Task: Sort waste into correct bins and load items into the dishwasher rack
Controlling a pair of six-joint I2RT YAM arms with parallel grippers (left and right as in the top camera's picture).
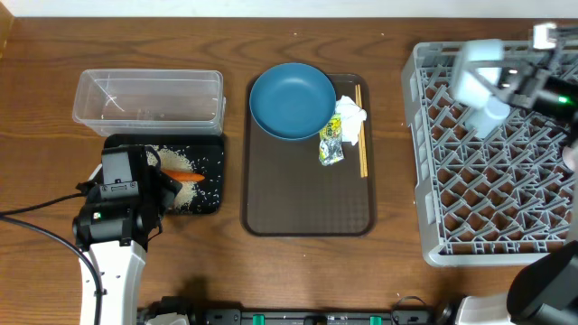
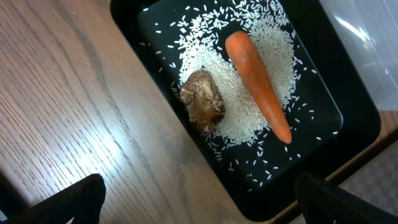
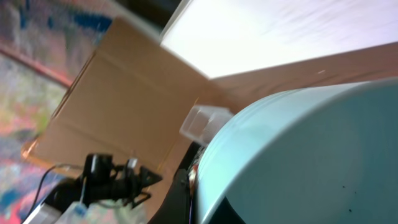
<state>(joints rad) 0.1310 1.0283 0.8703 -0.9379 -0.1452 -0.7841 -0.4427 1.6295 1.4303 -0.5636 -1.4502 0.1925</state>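
**Fig.** Your left pincer (image 2: 202, 208), spread wide, hangs over the black tray (image 2: 357, 115), left of the brown serving tray (image 1: 307, 190). The carrot (image 2: 258, 84) and brown lump (image 2: 203, 99) lie on the rice (image 2: 239, 118) just ahead of its fingers. Your right pincer (image 1: 495, 90), pressed shut on the white bowl (image 1: 476, 68), hangs above the dishwasher rack (image 1: 488, 181), right of that serving tray. A wooden desk (image 1: 226, 36) carries everything.

Left arm (image 1: 116, 266): white link, black wrist block, black cable (image 1: 36, 215) trailing; right arm (image 1: 540, 86) black, with a green light.
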